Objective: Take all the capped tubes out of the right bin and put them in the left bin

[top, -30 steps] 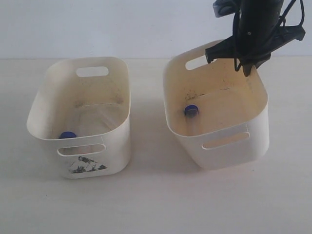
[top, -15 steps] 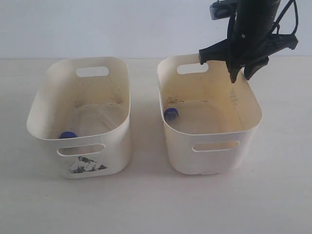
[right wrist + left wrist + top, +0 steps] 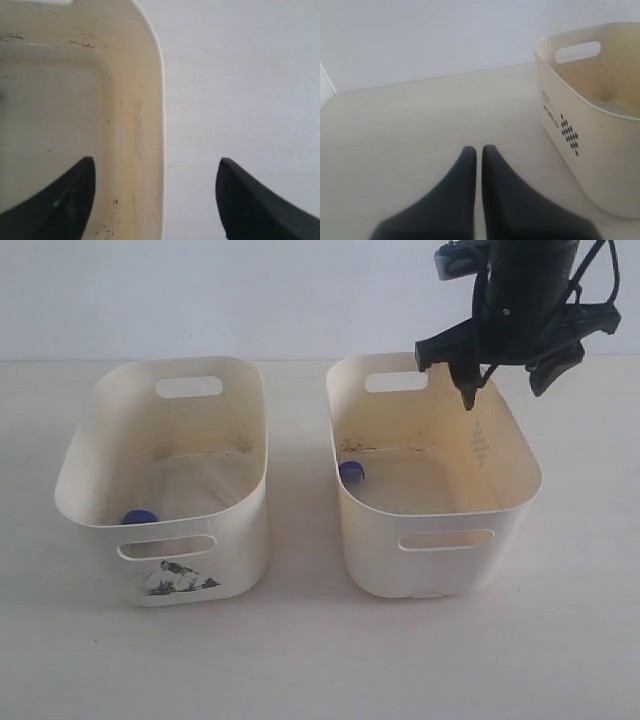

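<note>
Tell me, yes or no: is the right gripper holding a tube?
No, the right gripper stands wide open and empty, its jaws on either side of the right bin wall.

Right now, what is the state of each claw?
Left claw: closed, holding nothing.
Right claw: open, empty, over the side wall of the right bin.

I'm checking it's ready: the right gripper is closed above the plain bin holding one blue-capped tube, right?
No, the right gripper is open, as the right wrist view shows; it is above the right bin holding one blue-capped tube.
</note>
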